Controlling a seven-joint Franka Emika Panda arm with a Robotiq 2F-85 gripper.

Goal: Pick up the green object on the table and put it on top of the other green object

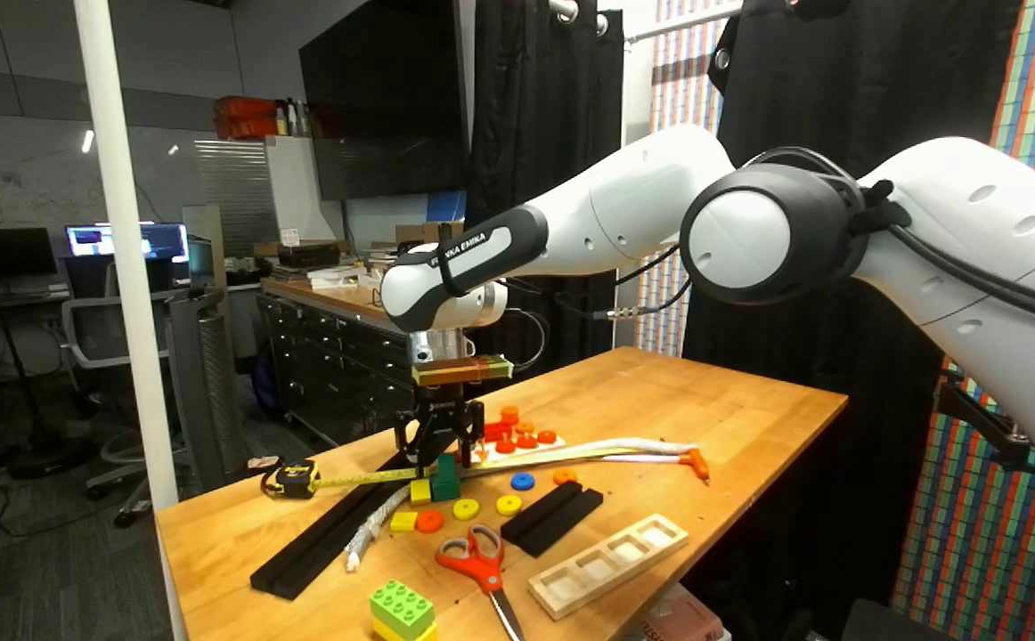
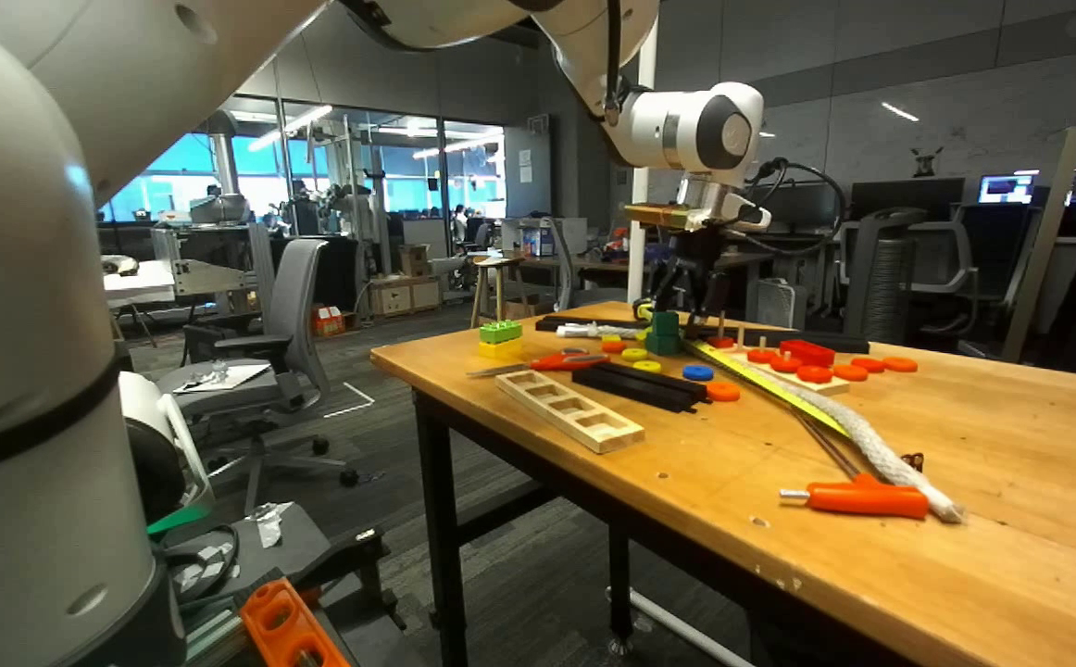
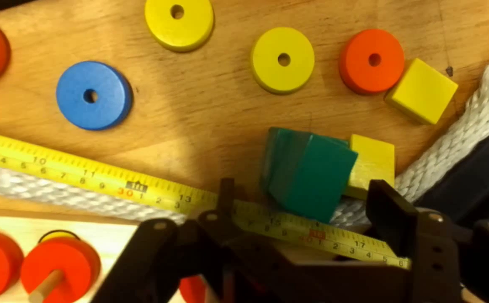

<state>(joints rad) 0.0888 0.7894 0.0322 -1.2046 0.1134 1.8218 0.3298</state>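
The upper green block (image 3: pixel 322 179) sits, seemingly skewed, on the lower green block (image 2: pixel 662 346) on the table (image 3: pixel 219 113), so placing looks done. The tool (image 3: pixel 305 198) gapes, holding nothing; best lift it straight up, since a brushing finger could topple the smooth, flat-faced top piece. Beside them: square-edged yellow cube (image 3: pixel 373 162), thin tape (image 3: pixel 160 192), coarse braided rope (image 3: pixel 450 139); further out, a glossy, bored blue disc (image 3: pixel 97 84).

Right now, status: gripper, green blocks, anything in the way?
Gripper open, holding nothing. Upper green block sits on lower green block. Tape measure strip runs beneath gripper; nearby yellow block may crowd a low move.
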